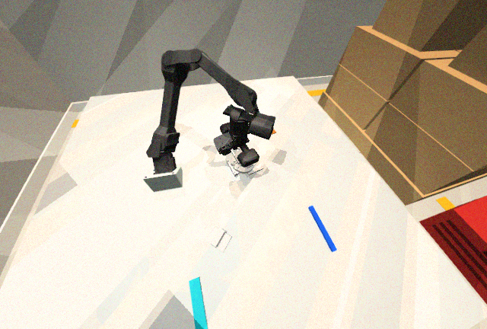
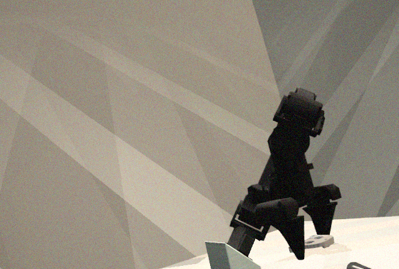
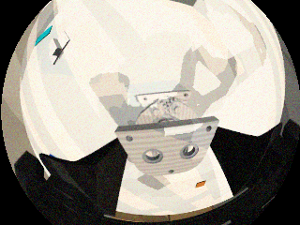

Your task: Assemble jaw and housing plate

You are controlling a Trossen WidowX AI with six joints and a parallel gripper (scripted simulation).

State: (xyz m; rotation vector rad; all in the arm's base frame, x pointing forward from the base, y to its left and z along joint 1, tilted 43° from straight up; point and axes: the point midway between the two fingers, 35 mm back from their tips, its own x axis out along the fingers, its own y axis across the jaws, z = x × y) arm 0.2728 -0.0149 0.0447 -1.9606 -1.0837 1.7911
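My gripper [image 1: 238,152] [image 2: 312,246] is shut on the pale grey housing plate [image 2: 322,243] [image 3: 180,161]. In the wrist view the plate spans the gap between the dark fingers, its two large round holes showing. Beyond its upper edge in that view is the pale base [image 3: 177,95] with small corner holes and a rounded part with grey detail. The plate overlaps the base there. The jaws, pins and gear teeth are too small and too covered to tell apart. In the top view, pale parts lie under the fingers and cannot be told apart.
A small pale bracket-like object lies on the table, nearer the top camera. A blue bar [image 1: 322,228] and a cyan bar [image 1: 198,298] [image 3: 44,35] lie farther out. An orange piece [image 3: 201,184] is beyond the plate. Brown boxes [image 1: 377,69] stand beside the table.
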